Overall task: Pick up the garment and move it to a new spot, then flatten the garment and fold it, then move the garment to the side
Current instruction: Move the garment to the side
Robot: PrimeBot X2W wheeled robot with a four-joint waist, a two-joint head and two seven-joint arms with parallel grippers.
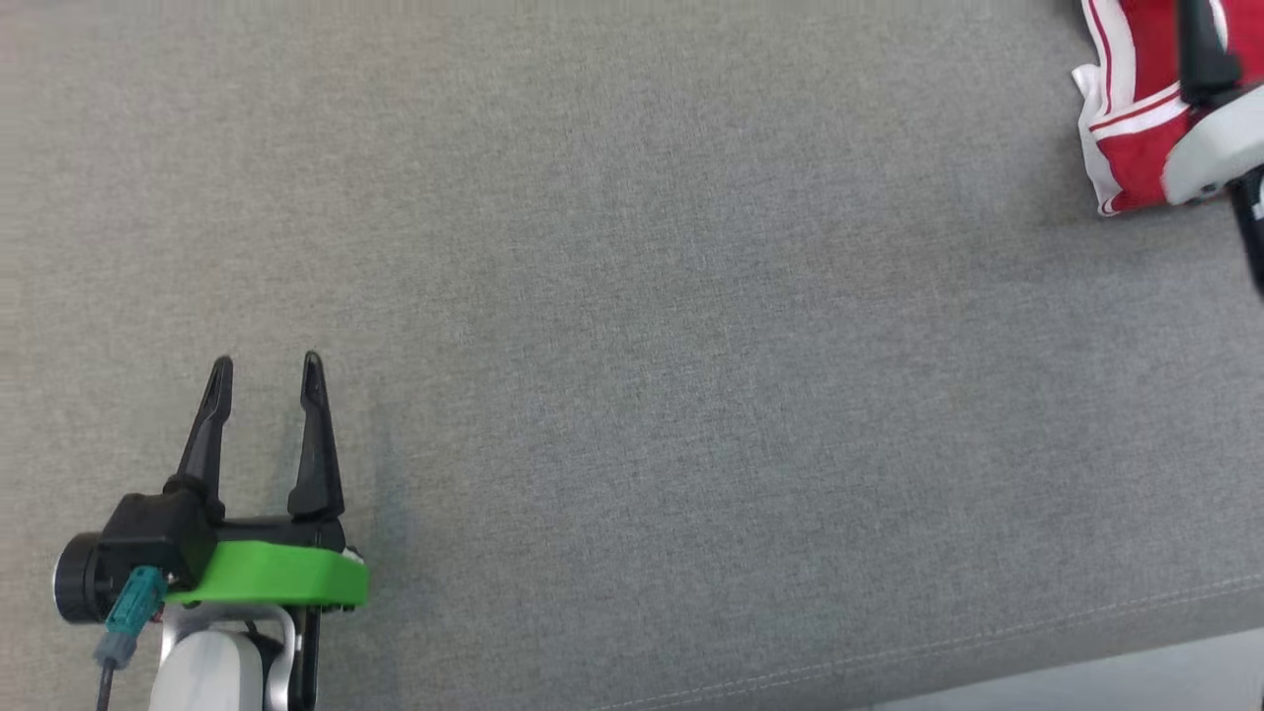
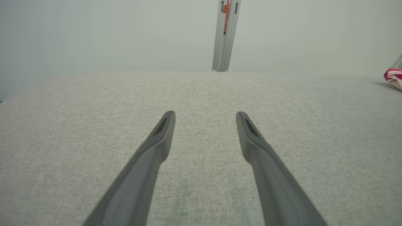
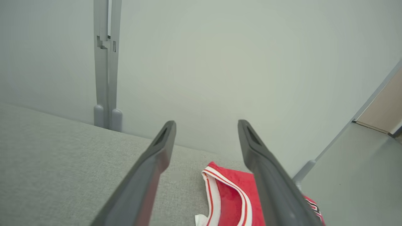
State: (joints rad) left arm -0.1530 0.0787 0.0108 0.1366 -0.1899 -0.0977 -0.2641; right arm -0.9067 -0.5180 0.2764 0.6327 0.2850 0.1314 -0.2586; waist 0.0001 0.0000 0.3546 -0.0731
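— Where was the garment?
— At the worktop's far right corner, close to its edge, beneath the right end effector, whose fingers stood apart, grasping nothing.
— And the left end effector?
— Also spread and empty, near the front left. Lifting the right one straight up seemed wisest, to avoid snagging cloth. The middle offered ample room.

A red sports jersey with white-and-red striped trim lay rumpled in loose folds, flat on the grey fabric worktop, near its far right edge, with one banded opening showing.
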